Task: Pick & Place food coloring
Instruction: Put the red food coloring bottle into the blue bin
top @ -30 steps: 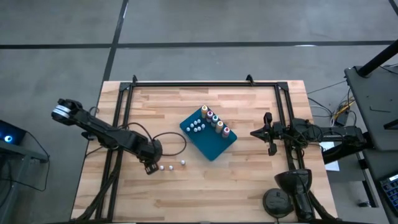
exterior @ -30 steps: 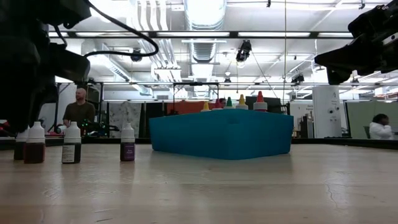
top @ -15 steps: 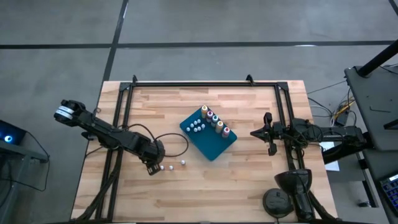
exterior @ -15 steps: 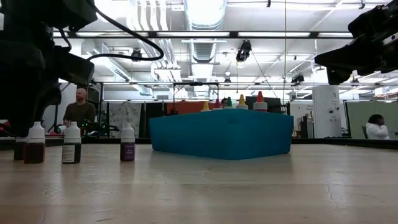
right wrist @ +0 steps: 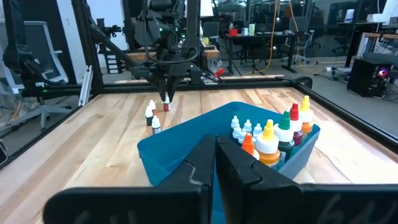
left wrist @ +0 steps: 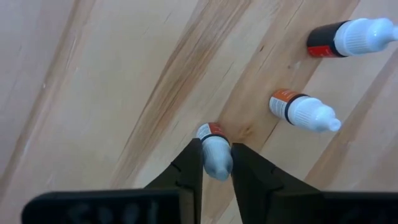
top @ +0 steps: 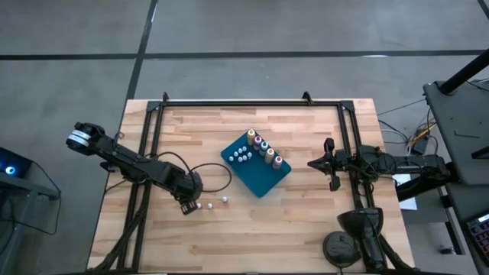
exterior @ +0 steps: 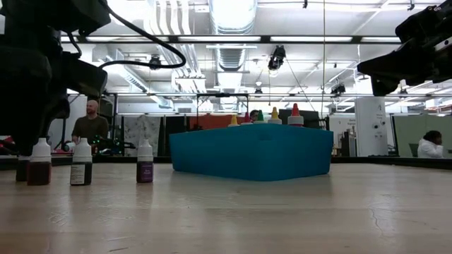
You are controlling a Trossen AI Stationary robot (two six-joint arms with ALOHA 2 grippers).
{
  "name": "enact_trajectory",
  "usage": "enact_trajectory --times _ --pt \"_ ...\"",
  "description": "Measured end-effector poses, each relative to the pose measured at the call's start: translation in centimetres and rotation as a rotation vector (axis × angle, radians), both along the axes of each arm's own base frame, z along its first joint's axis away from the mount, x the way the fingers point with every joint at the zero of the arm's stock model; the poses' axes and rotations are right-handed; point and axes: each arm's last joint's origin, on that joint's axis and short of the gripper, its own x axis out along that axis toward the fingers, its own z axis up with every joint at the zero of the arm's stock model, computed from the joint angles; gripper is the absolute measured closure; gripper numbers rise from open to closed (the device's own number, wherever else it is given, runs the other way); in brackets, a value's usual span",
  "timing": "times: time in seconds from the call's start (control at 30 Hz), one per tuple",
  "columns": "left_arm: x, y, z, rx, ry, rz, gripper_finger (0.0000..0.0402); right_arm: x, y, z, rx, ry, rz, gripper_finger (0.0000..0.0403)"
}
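Three small white-topped food coloring bottles [top: 208, 205] stand on the wood table near my left gripper [top: 186, 208]. That gripper points down and is shut on another bottle [left wrist: 211, 134], which in the low view [exterior: 21, 171] is half hidden by the fingers. The blue tray [top: 263, 179] at mid-table holds several coloured-top bottles [top: 263, 147] and several white-topped ones [top: 241, 155]. My right gripper [top: 311, 163] waits level near the table's right side, shut, with nothing in it. My left gripper pinches the bottle's white cap [left wrist: 217, 163] between its two fingers. The fingers come from above, pointing steeply down. The bottle stands upright with its base on the table.
Two of the loose bottles [left wrist: 303, 112] [left wrist: 349, 38] stand close beside the held one, toward the tray. A black cable loop [top: 214, 174] hangs in the air by the left arm. A black frame [top: 252, 101] runs around the table's far edge and sides.
In the low view my left gripper's fingers have come slightly lower over the leftmost bottle's white cap. The bottles and the tray stand where they were.
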Motion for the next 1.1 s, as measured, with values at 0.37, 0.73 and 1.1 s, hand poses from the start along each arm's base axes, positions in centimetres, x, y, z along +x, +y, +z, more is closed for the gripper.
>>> enact_trajectory --times 0.37,0.73,1.1 --pt "0.2 0.1 0.4 -0.017 0.009 0.004 0.0359 0.0 0.0 0.0 -0.002 0.0 0.0 0.0394" --pt "1.4 0.8 3.5 -0.017 0.008 0.018 0.036 0.0 0.0 0.0 0.0 0.0 0.0 0.0394" --pt "4.0 3.2 6.0 0.032 0.008 -0.055 0.036 0.0 0.0 0.0 -0.002 0.0 0.0 0.0394"
